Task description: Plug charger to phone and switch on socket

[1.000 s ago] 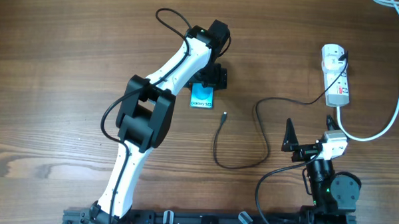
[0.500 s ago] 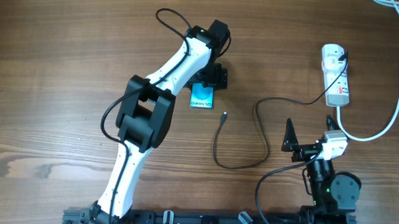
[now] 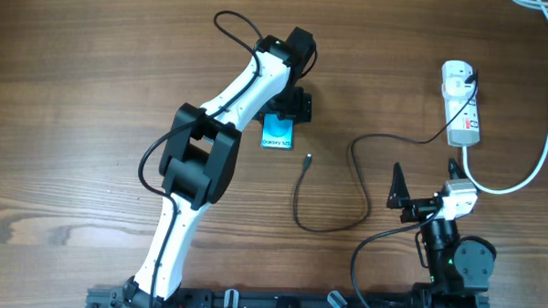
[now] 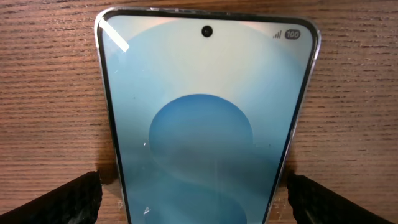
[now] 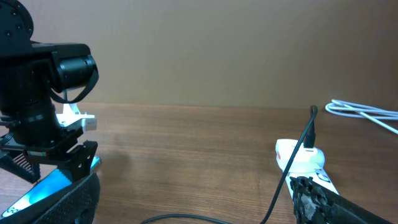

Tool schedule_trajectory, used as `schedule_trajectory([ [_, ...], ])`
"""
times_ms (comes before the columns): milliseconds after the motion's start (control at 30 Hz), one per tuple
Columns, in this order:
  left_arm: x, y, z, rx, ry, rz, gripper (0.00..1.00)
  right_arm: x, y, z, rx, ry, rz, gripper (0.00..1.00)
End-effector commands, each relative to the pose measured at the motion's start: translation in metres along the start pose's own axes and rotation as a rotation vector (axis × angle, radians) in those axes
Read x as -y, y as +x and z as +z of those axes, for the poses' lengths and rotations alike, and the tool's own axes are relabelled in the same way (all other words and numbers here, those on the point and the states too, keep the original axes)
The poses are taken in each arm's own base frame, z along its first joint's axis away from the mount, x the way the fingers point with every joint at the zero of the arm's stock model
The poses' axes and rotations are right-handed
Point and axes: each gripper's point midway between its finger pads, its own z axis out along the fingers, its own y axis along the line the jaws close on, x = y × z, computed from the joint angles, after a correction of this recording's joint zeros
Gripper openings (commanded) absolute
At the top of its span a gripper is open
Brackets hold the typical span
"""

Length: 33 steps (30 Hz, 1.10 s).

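The phone (image 3: 276, 134) lies flat on the wooden table, teal screen up. My left gripper (image 3: 288, 109) is down over it. In the left wrist view the phone (image 4: 205, 112) fills the frame and the left gripper (image 4: 199, 190) is open, one finger on each side of the phone with a thin gap of wood showing. The charger, a thin black cable (image 3: 360, 189), runs from the socket (image 3: 462, 106) in a loop to its plug tip (image 3: 309, 158), which lies free just right of the phone. My right gripper (image 3: 426, 182) is open and empty, below the socket (image 5: 300, 158).
A thicker white cable (image 3: 527, 177) curves from the socket's near end to the right edge and top right corner. In the right wrist view the black cable (image 5: 292, 169) rises to the socket, and the left arm (image 5: 43, 81) stands over the phone (image 5: 40, 185) at the left.
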Motion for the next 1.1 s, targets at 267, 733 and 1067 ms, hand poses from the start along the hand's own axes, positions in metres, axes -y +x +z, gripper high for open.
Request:
schedule_trajectory([
  [267, -0.003, 0.011, 0.032, -0.065, -0.038, 0.005, 1.00, 0.000, -0.002, 0.000, 0.010, 0.001, -0.007, 1.00],
  [733, 0.000, 0.013, 0.032, -0.074, -0.019, 0.004, 0.77, 0.000, -0.002, 0.000, 0.010, 0.001, -0.007, 1.00],
  [1067, 0.004, 0.005, 0.001, -0.017, 0.011, 0.004, 0.78, 0.000, -0.002, 0.000, 0.010, 0.001, -0.007, 1.00],
])
